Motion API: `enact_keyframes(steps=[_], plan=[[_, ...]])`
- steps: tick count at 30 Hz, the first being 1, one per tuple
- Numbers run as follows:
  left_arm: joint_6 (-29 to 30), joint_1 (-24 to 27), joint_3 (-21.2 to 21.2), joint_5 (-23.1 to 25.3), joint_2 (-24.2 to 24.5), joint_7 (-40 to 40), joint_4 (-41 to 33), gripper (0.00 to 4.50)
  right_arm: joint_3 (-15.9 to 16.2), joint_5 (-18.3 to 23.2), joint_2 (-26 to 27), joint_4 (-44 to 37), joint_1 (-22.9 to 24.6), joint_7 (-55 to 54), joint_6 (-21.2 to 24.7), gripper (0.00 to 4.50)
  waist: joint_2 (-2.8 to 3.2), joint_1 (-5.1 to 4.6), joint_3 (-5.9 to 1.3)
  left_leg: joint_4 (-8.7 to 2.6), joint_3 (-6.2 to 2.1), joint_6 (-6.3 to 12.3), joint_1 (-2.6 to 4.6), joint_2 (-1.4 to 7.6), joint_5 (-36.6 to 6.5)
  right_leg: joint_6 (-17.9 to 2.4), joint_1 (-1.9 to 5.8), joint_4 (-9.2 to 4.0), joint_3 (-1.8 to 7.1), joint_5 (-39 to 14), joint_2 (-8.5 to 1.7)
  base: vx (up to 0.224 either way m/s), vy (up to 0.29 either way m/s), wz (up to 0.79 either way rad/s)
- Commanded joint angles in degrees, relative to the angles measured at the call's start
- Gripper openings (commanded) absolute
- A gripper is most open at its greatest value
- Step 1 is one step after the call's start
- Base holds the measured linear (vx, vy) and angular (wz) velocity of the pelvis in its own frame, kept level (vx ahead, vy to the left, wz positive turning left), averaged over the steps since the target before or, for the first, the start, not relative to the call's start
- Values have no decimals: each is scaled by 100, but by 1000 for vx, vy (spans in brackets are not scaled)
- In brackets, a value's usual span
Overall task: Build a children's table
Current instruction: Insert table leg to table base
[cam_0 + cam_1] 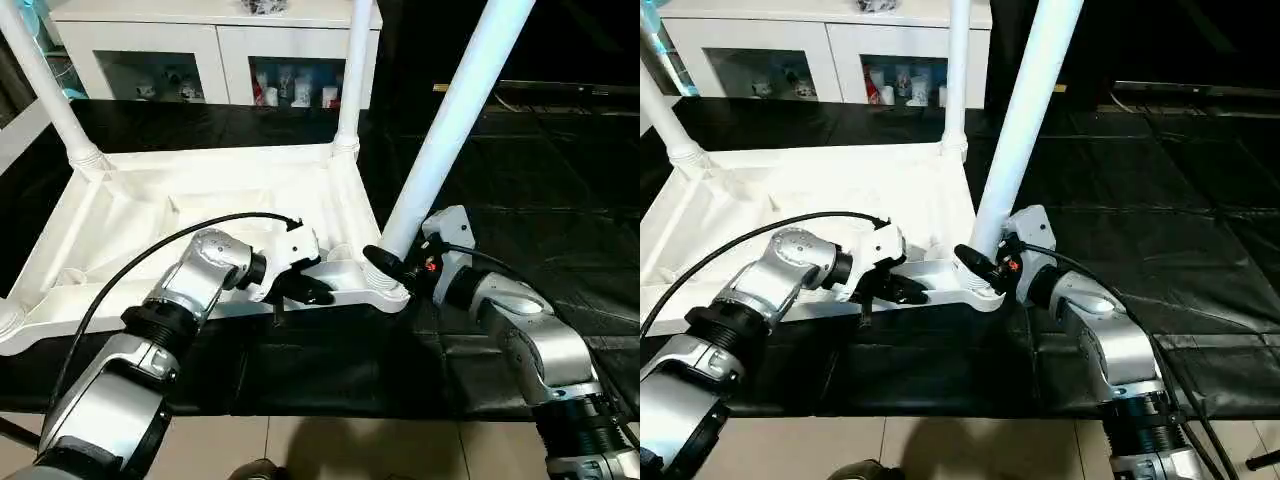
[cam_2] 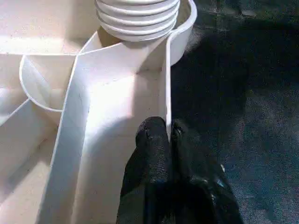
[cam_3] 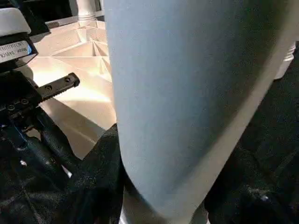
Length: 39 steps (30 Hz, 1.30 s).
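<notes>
Children's table top [image 1: 150, 215]: inverted, centre-left of frame (three legs upright). Left gripper [image 2: 167, 135]: pinched shut on its near rim. Right gripper [image 1: 395, 265]: clasping near-right leg [image 1: 450, 130] base.

We see open black mat [image 1: 560, 190] to the right, while three upright legs [image 1: 452, 125] and the upturned tabletop's ribbed walls [image 1: 215, 205] fence off the space toward the cabinet [image 1: 215, 45].

White glass-door cabinet [image 1: 215, 45] behind black mat [image 1: 520, 180].
</notes>
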Motion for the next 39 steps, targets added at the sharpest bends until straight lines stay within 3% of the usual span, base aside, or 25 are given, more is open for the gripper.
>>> enact_keyframes(steps=[1,6,7,14,15,17,28,31,33,35,36,39], plan=[[-62,-83,-17,-1,40,-174,-26,0,17,-7,-48,70,-12,80,3,194,46,10,-403,-550,-435,-104,213,875,-1070,-1849,228,-375,430,507,-850,0,0,0],[-91,-22,-42,11,134,-242,-163,0,76,10,-168,49,30,271,56,194,41,6,-402,-552,-435,-75,210,875,-1059,-1849,228,-372,425,520,-839,0,0,0],[-110,-2,-38,14,158,-242,-182,0,84,11,-205,46,46,319,59,194,7,6,-404,-546,-429,-56,212,875,-1049,-1856,237,-377,427,526,-849,0,0,0],[-137,58,6,16,289,-264,-226,0,50,57,-353,-59,148,511,116,194,17,2,-391,-545,-433,-22,205,882,-1047,-1818,224,-392,433,293,-849,0,0,0],[-152,51,24,19,306,-239,-187,0,60,78,-405,-73,158,596,127,194,-50,-9,-392,-546,-419,-5,207,883,-1056,-1819,226,-406,436,269,-849,0,0,0],[-145,41,41,9,303,-216,-168,0,79,72,-451,-42,143,658,115,194,-12,11,-389,-531,-420,10,204,878,-1015,-1817,222,-403,439,210,-864,0,0,0],[-150,60,107,-57,437,-302,-191,0,136,-2,-302,587,-76,736,-169,194,-35,-29,-383,-524,-423,62,188,873,-978,-1813,214,-416,432,1,-852,0,0,0],[-161,25,139,-62,470,-264,-143,0,160,-43,-232,769,-179,754,-267,194,-64,-66,-381,-526,-420,58,178,865,-976,-1834,211,-409,434,-24,-854,0,0,0],[-141,17,166,-74,504,-237,-171,0,189,-81,-177,963,-278,787,-371,194,-117,-78,-388,-505,-406,112,167,851,-868,-1836,225,-415,433,-5,-867,0,0,0],[-124,26,174,-85,530,-241,-212,0,206,-94,-147,1086,-336,831,-451,194,-79,-88,-382,-507,-414,123,168,861,-824,-1828,209,-412,429,-30,-855,0,0,0],[-118,35,176,-90,541,-244,-235,0,211,-97,-138,1124,-353,846,-476,194,-125,-99,-386,-511,-407,136,174,865,-816,-1826,208,-410,424,-11,-847,0,0,0],[-55,150,172,-129,572,-253,-449,0,200,-99,-98,1281,-411,916,-582,194,-97,-98,-393,-510,-405,188,186,869,-701,-1864,204,-370,417,256,-840,0,0,0]])
